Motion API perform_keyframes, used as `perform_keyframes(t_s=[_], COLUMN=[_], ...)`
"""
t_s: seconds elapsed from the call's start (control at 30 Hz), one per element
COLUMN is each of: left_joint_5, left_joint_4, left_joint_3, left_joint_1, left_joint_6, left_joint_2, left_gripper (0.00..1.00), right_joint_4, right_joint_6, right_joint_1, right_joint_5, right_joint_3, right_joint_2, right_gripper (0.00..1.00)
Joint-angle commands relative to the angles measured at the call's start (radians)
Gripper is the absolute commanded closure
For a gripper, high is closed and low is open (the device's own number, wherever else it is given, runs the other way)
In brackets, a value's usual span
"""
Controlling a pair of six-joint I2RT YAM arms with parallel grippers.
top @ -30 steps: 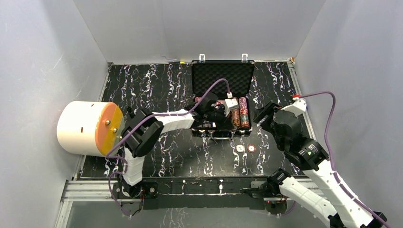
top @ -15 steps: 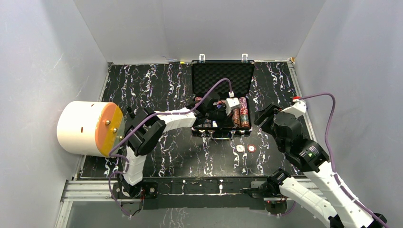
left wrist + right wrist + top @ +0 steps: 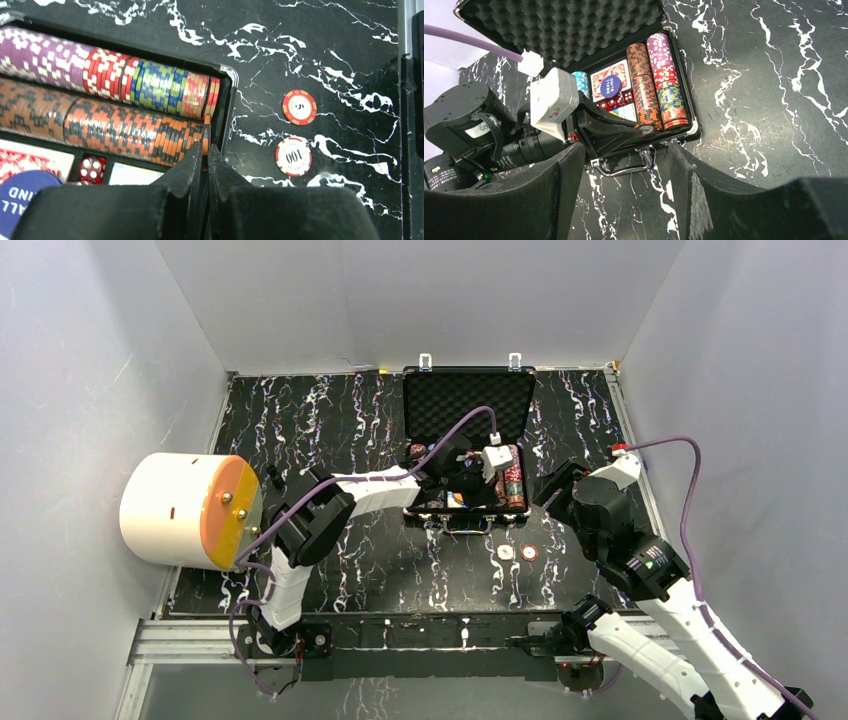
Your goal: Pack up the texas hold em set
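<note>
The black briefcase [image 3: 468, 400] lies open, foam lid up, also in the right wrist view [image 3: 574, 30]. Rows of multicoloured chips [image 3: 125, 82] fill its right side, beside a red card deck [image 3: 605, 74], a blue button [image 3: 610, 86] and a red die [image 3: 91, 168]. My left gripper [image 3: 205, 150] is shut on an orange-edged chip [image 3: 647, 131] at the near end of the orange row [image 3: 100, 130]; it also shows from above [image 3: 490, 497]. Two loose chips [image 3: 299, 107] [image 3: 293, 156] lie on the table. My right gripper [image 3: 623, 150] is open and empty, to the right of the case.
A big white drum with an orange face [image 3: 185, 510] lies at the left table edge. The loose chips [image 3: 517, 552] sit just in front of the case. Grey walls enclose the black marbled table [image 3: 320, 420]. A metal rail [image 3: 400, 630] runs along the near edge.
My left gripper has moved only slightly, at the near end of the chip rows. My right arm has hardly moved.
</note>
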Motion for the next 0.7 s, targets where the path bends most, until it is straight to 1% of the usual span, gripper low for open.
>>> perform_keyframes(t_s=[0.0, 0.1, 0.23, 0.43, 0.53, 0.6, 0.63, 0.67], left_joint_5=[-0.044, -0.033, 0.018, 0.072, 0.046, 0.020, 0.011, 0.008], left_joint_4=[-0.012, -0.059, -0.147, -0.156, -0.146, -0.130, -0.127, -0.126], left_joint_3=[0.077, 0.099, 0.132, 0.085, 0.075, 0.070, 0.076, 0.084], left_joint_1=[0.006, 0.004, 0.003, 0.002, 0.001, -0.001, 0.000, -0.001], left_joint_6=[0.082, 0.146, 0.212, 0.227, 0.237, 0.244, 0.239, 0.225], left_joint_2=[0.015, 0.020, 0.041, 0.028, 0.029, 0.030, 0.032, 0.036], left_gripper=[1.00, 1.00, 1.00, 1.00, 0.99, 0.89, 0.79, 0.75], right_joint_4=[0.024, 0.024, 0.021, 0.020, 0.023, 0.022, 0.020, 0.019], right_joint_6=[0.012, 0.013, 0.014, 0.019, 0.019, 0.019, 0.019, 0.020], right_joint_1=[0.001, 0.001, 0.000, 0.001, 0.001, 0.001, 0.000, 0.001], right_joint_5=[0.004, 0.005, 0.005, 0.008, 0.004, 0.003, 0.003, 0.003], right_joint_3=[-0.011, -0.014, -0.014, -0.020, -0.018, -0.017, -0.017, -0.016], right_joint_2=[-0.003, -0.004, -0.008, -0.018, -0.015, -0.013, -0.013, -0.013], right_gripper=[0.30, 0.30, 0.30, 0.30, 0.30, 0.30, 0.30, 0.30])
